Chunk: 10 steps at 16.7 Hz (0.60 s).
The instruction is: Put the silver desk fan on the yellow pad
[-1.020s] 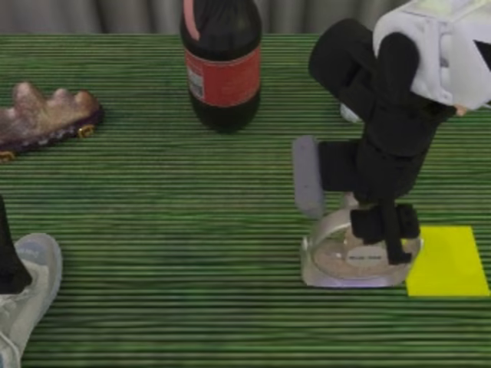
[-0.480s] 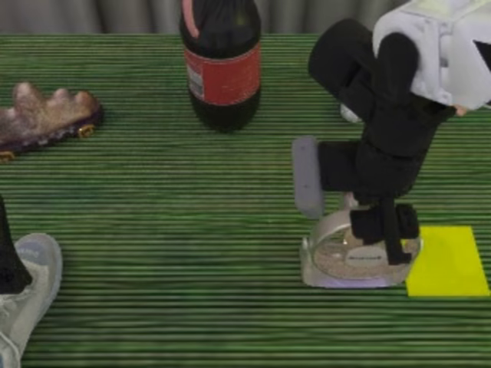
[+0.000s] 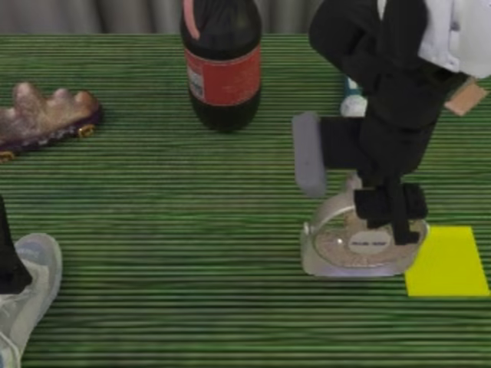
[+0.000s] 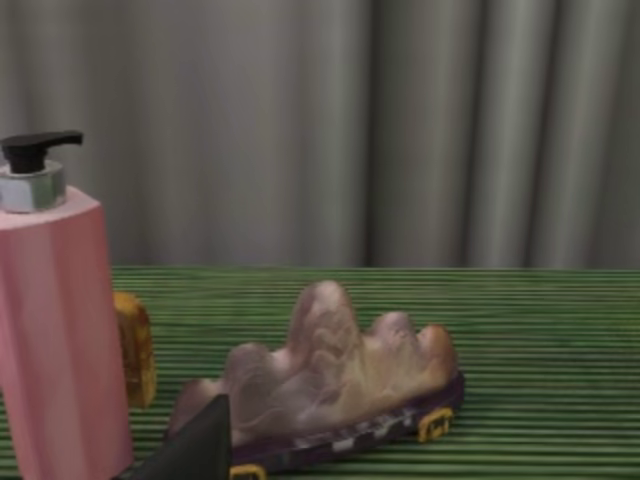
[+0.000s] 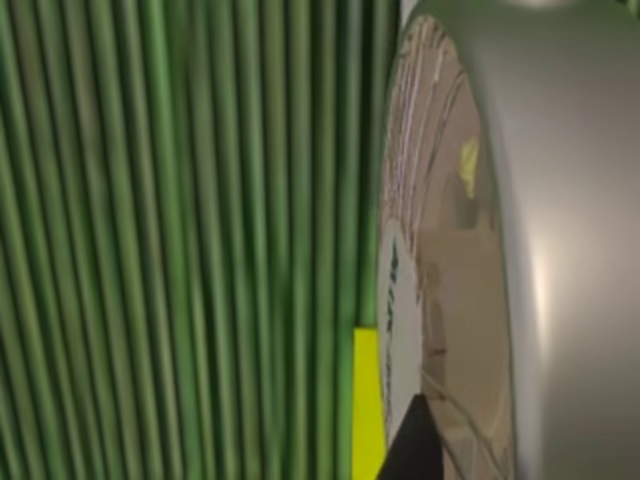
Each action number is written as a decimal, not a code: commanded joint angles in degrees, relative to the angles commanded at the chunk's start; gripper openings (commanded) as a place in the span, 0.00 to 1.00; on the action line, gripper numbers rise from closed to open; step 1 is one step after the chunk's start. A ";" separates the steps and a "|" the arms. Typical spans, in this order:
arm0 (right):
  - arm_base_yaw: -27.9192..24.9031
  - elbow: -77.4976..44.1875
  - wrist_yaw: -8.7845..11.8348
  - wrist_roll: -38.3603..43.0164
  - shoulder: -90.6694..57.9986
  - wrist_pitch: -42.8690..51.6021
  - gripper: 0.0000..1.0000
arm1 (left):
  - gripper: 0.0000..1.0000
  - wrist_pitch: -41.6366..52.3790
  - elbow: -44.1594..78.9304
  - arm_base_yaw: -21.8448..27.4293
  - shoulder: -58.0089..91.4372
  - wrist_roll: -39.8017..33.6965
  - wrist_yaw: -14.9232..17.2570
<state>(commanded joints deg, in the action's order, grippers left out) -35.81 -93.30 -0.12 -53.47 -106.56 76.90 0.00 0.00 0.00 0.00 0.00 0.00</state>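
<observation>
The silver desk fan (image 3: pixel 349 249) is at the right of the table, its ring upright and its right edge touching the left edge of the yellow pad (image 3: pixel 449 262). My right gripper (image 3: pixel 387 216) reaches down from above and is shut on the top of the fan's ring. In the right wrist view the shiny ring (image 5: pixel 570 230) fills the right of the picture, with a strip of the pad (image 5: pixel 366 400) and one dark fingertip (image 5: pixel 415 450) beside it. My left arm (image 3: pixel 6 261) is parked at the left edge; one fingertip (image 4: pixel 200 445) shows, set wide.
A dark cola bottle (image 3: pixel 222 69) stands at the back centre. A brown and purple ornament (image 3: pixel 46 115) lies at the back left, a white sneaker (image 3: pixel 27 299) at the front left. A pink pump bottle (image 4: pixel 55 320) stands near the ornament. A microphone (image 3: pixel 353 100) and a tan object (image 3: pixel 466 96) lie behind my right arm.
My right gripper has risen a little and shifted right with the fan in it. The fan's edge now reaches the yellow pad. The left arm has not moved.
</observation>
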 joint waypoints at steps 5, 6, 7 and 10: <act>-0.11 -3.39 0.01 0.03 0.30 3.46 0.00 | 1.00 0.00 0.00 0.00 0.00 0.00 0.00; 0.15 -3.25 0.02 0.11 0.16 3.33 0.00 | 1.00 0.00 0.00 0.00 0.00 0.00 0.00; 0.29 -3.14 0.01 -0.05 0.25 3.32 0.00 | 1.00 0.00 0.00 0.00 0.00 0.00 0.00; 3.47 -0.63 -0.14 -3.39 2.43 3.10 0.00 | 1.00 0.00 0.00 0.00 0.00 0.00 0.00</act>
<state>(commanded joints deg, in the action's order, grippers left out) -32.34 -93.93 -0.26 -56.86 -104.13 79.99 0.00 0.00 0.00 0.00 0.00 0.00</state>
